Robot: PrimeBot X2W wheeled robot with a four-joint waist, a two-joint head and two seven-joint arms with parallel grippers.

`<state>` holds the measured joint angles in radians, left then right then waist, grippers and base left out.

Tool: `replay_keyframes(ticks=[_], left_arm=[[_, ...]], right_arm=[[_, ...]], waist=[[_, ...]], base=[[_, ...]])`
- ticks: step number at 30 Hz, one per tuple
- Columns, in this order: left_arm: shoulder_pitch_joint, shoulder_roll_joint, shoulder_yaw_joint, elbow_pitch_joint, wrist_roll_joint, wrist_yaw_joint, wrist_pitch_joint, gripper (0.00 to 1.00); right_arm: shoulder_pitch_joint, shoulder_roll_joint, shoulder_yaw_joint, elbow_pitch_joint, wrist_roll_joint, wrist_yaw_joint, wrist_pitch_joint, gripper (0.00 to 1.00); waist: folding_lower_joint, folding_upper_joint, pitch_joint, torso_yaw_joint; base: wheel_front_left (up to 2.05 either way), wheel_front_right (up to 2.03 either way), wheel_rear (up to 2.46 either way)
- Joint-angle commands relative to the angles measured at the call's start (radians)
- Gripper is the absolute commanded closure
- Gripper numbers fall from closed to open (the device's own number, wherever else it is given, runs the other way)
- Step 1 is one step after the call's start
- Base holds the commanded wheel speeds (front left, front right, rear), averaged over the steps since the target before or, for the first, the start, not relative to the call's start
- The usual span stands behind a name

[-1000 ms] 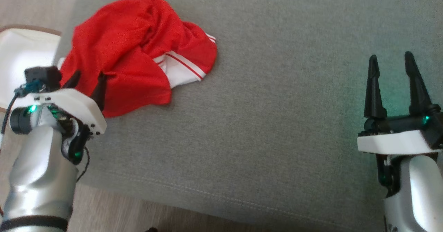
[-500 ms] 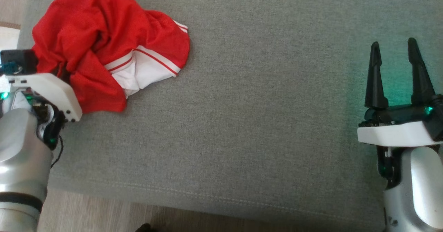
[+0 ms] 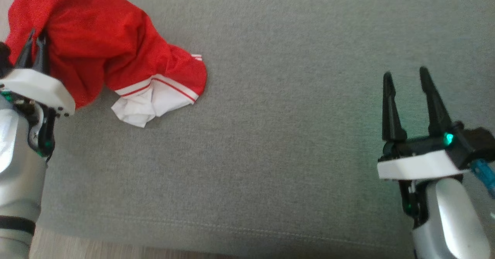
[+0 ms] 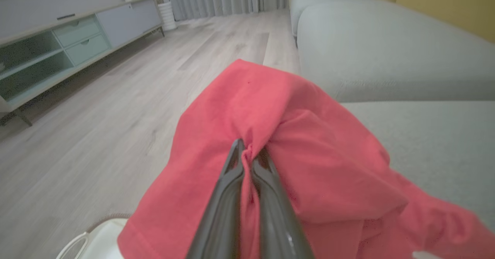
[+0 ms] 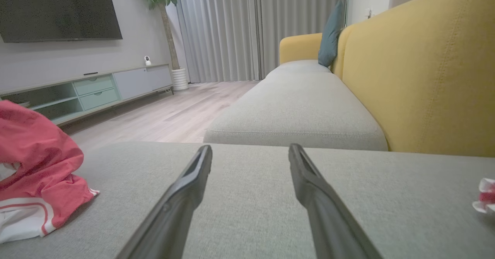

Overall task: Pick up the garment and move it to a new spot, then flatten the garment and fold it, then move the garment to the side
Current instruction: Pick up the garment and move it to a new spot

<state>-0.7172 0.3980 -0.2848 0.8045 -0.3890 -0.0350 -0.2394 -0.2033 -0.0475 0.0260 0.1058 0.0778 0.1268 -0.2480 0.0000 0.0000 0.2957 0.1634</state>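
The garment (image 3: 96, 46) is red with a white, red-striped end, and it sits bunched at the upper left of the head view on the grey cushion (image 3: 270, 135). My left gripper (image 3: 34, 44) is shut on a pinch of its red cloth, and the left wrist view shows the fabric (image 4: 309, 143) draped up over the closed fingers (image 4: 232, 197). The white end (image 3: 149, 102) rests on the cushion. At the lower right, my right gripper (image 3: 406, 77) is open and holds nothing. In the right wrist view the garment (image 5: 34, 170) lies far left of the gripper (image 5: 250, 150).
The cushion's front seam and edge (image 3: 232, 230) run along the bottom, with wood floor beyond. A white basket rim (image 4: 89, 237) sits below the garment. A yellow sofa back (image 5: 421, 77), a second grey cushion (image 5: 297, 112) and a small red-white item (image 5: 485, 199) lie around the right gripper.
My left gripper has closed on the red cloth and lifted it, so the garment is pulled up and leftward with its white end trailing. The head camera has shifted as well.
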Motion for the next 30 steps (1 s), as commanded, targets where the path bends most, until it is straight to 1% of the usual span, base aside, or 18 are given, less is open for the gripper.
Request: replay_keyframes(ticks=[1,4,7,10,16,18,19,22,25,30], left_arm=[[-0.013,0.065,0.035,-0.080,0.011,0.014,-0.013,1.00],[0.000,0.067,0.027,-0.190,0.025,0.037,-0.013,1.00],[0.015,0.073,0.023,-0.308,0.040,0.070,-0.003,1.00],[0.036,0.085,0.001,-0.422,0.072,0.098,0.032,1.00],[0.077,0.088,-0.076,-0.614,0.134,0.125,0.139,1.00],[0.080,0.082,-0.107,-0.657,0.156,0.128,0.170,1.00],[0.080,0.082,-0.107,-0.657,0.156,0.128,0.170,1.00],[0.079,0.056,-0.156,-0.691,0.177,0.126,0.210,1.00],[0.067,0.021,-0.204,-0.693,0.194,0.121,0.234,1.00],[0.033,-0.071,-0.275,-0.651,0.211,0.121,0.248,1.00]], right_arm=[[0.015,-0.003,0.032,-0.020,0.013,0.004,-0.010,0.00],[0.029,-0.003,0.036,-0.015,0.024,0.004,-0.012,0.00],[0.040,-0.003,0.033,-0.015,0.029,0.004,-0.013,0.00],[0.046,-0.003,0.033,-0.018,0.033,0.004,-0.013,0.00],[0.050,-0.003,0.025,-0.034,0.044,0.004,-0.014,0.00],[0.048,-0.003,0.022,-0.038,0.048,0.004,-0.014,0.00],[0.048,-0.003,0.022,-0.038,0.048,0.004,-0.014,0.00],[0.045,-0.003,0.022,-0.043,0.054,0.004,-0.014,0.00],[0.038,-0.003,0.027,-0.050,0.064,0.004,-0.014,0.00],[0.032,-0.003,0.027,-0.058,0.085,0.004,-0.014,0.00]], waist=[[0.0000,0.0000,-0.050,-0.028],[0.0000,0.0000,-0.081,-0.043],[0.0000,0.0000,-0.108,-0.060],[0.0000,0.0000,-0.126,-0.081],[0.0000,0.0000,-0.138,-0.134],[0.0000,0.0000,-0.135,-0.154],[0.0000,0.0000,-0.135,-0.154],[0.0000,0.0000,-0.129,-0.191],[0.0000,0.0000,-0.117,-0.235],[0.0000,0.0000,-0.098,-0.305]], base=[[0.00,0.00,0.00],[0.00,0.00,0.00],[0.00,0.00,0.00],[0.00,0.00,0.00],[0.00,0.00,0.00],[0.00,0.00,0.00],[0.00,0.00,0.00],[0.00,0.00,0.00],[0.00,0.00,0.00],[0.00,0.00,0.00]])
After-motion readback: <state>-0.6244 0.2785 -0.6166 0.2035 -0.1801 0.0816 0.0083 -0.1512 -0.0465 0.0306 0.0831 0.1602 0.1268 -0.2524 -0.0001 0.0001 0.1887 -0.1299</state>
